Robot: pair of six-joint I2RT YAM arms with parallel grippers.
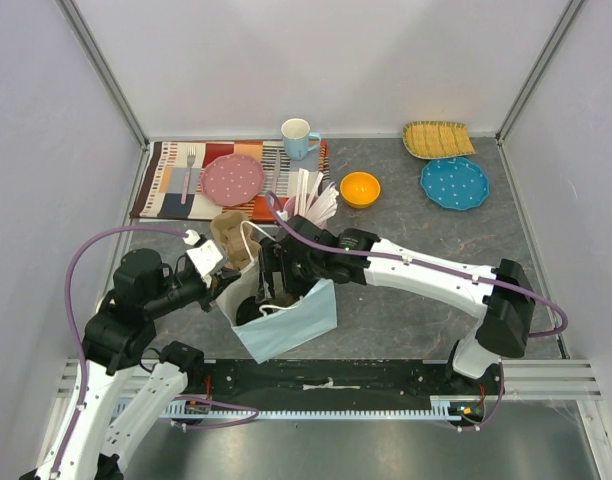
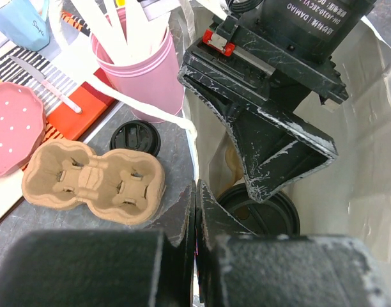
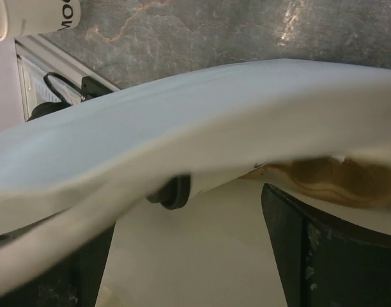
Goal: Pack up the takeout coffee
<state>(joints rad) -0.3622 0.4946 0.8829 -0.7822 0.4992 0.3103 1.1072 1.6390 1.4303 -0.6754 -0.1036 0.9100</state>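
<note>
Black plastic at the bottom of the left wrist view is the left end effector [image 2: 195,204], pinched narrow on the rim of the paper bag [image 2: 374,160] and keeping its mouth open. Just beyond, right of centre, the takeout coffee [image 2: 272,214] sits low inside the bag, with only its black lid showing. Above it hangs the right end effector [image 3: 189,275], fingers spread wide and gripping nothing. The cup looks delivered. What is left, I judge, is lifting that arm out and letting the rim go. Farther off at the left, a pulp cup carrier [image 2: 93,179] and a spare lid [image 2: 135,136] lie on the desk [image 1: 416,310].

white arms [image 1: 426,268] with black joints, looping purple cables [image 1: 126,230], scuffed black claws [image 2: 195,211], red tab [image 2: 218,39].
</note>
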